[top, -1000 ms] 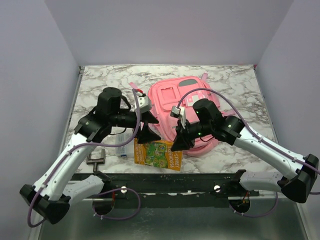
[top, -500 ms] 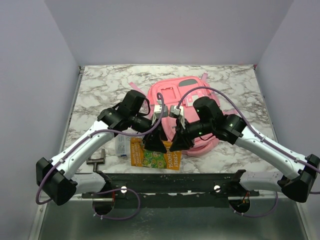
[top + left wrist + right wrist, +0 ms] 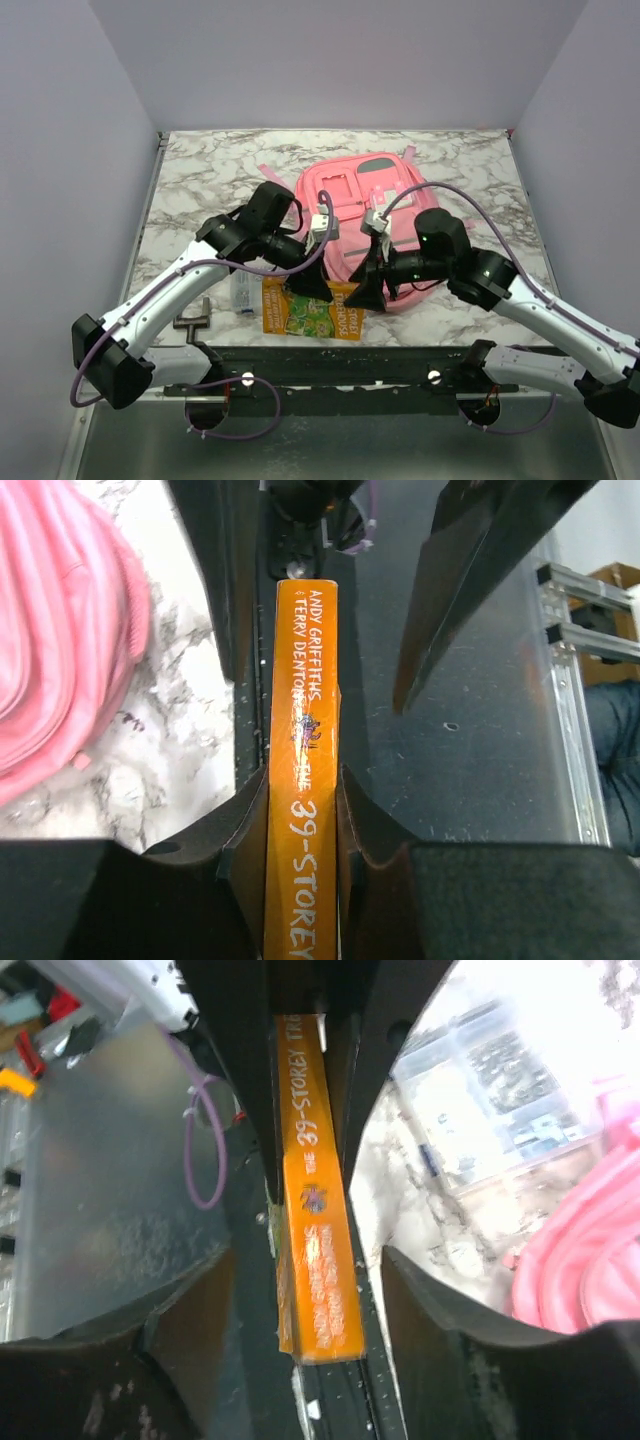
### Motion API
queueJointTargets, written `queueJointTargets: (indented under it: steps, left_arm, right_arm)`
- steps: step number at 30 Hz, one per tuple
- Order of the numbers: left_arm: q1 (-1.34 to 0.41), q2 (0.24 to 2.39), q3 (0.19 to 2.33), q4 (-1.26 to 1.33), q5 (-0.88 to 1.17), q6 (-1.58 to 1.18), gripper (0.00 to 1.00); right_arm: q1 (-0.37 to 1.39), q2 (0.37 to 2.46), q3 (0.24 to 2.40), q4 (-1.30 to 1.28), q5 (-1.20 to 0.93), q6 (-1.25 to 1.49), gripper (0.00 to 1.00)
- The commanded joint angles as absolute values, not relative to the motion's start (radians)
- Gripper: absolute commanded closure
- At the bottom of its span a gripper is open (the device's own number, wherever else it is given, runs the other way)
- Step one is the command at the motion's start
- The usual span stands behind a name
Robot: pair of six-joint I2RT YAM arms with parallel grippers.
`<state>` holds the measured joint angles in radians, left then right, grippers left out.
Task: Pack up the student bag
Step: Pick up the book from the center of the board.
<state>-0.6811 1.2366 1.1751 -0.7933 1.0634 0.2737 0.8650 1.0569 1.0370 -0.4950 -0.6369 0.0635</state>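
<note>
The student bag (image 3: 368, 195), a large pink backpack, lies flat in the middle of the table; it also shows as the bag (image 3: 60, 630) at the left of the left wrist view. An orange book (image 3: 316, 311) is held in the air above the table's front edge, just in front of it. My left gripper (image 3: 308, 286) is shut on the book's spine (image 3: 305, 720), both pads pressed against it. My right gripper (image 3: 364, 292) is open at the book's other end. Its fingers straddle the spine (image 3: 318, 1250) with a gap on each side.
A clear plastic compartment box (image 3: 243, 293) lies left of the book, also seen as the box (image 3: 490, 1090) in the right wrist view. A metal clamp (image 3: 193, 322) sits on the table top just behind the black front rail (image 3: 400, 362). The rail runs directly under the book.
My left arm swung right to the book and its gripper closed on the spine. My right gripper opened, let go of the book and rose slightly.
</note>
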Motion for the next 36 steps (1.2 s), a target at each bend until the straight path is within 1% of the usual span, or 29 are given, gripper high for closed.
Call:
queueJointTargets:
  steps: [1,3,4,8,11,13,18,20,23,29,32,33,34,35,36]
  left_arm:
    - [-0.646,1.139,1.203,-0.741,0.972,0.213,1.00]
    - [-0.597,1.099,1.207,-0.678,0.996,0.128,1.00]
    - [-0.568,1.074,1.200,-0.616,0.990,0.068,1.00]
    - [-0.446,1.002,1.173,-0.346,0.991,-0.281,1.00]
    - [-0.357,0.989,1.165,-0.164,1.028,-0.579,1.00]
    - [-0.336,0.980,1.143,-0.047,1.024,-0.756,1.00]
    - [-0.330,1.023,1.103,0.271,1.100,-1.163,1.00]
    - [-0.331,1.026,1.089,0.334,1.090,-1.242,1.00]
    - [-0.333,0.998,1.067,0.355,1.043,-1.290,1.00]
    - [-0.352,0.914,0.962,0.359,0.841,-1.278,1.00]
    - [-0.386,0.887,0.902,0.359,0.711,-1.255,1.00]
    - [-0.402,0.880,0.892,0.359,0.662,-1.245,1.00]
    - [-0.422,0.872,0.882,0.359,0.616,-1.230,1.00]
    - [-0.435,0.864,0.875,0.359,0.576,-1.214,1.00]
    - [-0.451,0.853,0.871,0.359,0.532,-1.190,1.00]
  right_arm:
    - [0.867,0.889,0.899,-0.172,-0.406,0.335,0.24]
    - [0.868,0.823,0.819,-0.075,-0.340,0.427,0.03]
    - [0.868,0.791,0.780,-0.022,-0.329,0.480,0.00]
    - [0.867,0.698,0.593,0.336,-0.304,0.719,0.00]
    - [0.867,0.691,0.514,0.491,-0.238,0.858,0.00]
    - [0.867,0.712,0.460,0.662,-0.264,0.910,0.00]
    - [0.865,0.832,0.486,0.885,-0.383,1.000,0.00]
    - [0.865,0.866,0.490,0.979,-0.415,1.041,0.00]
    - [0.865,0.895,0.491,1.063,-0.393,1.104,0.00]
    - [0.865,1.028,0.501,1.339,-0.460,1.276,0.00]
    - [0.868,1.078,0.523,1.354,-0.471,1.312,0.09]
    - [0.868,1.088,0.510,1.360,-0.450,1.317,0.17]
    - [0.868,1.093,0.498,1.364,-0.425,1.322,0.28]
    - [0.868,1.097,0.486,1.365,-0.406,1.327,0.36]
    - [0.868,1.098,0.476,1.364,-0.383,1.330,0.42]
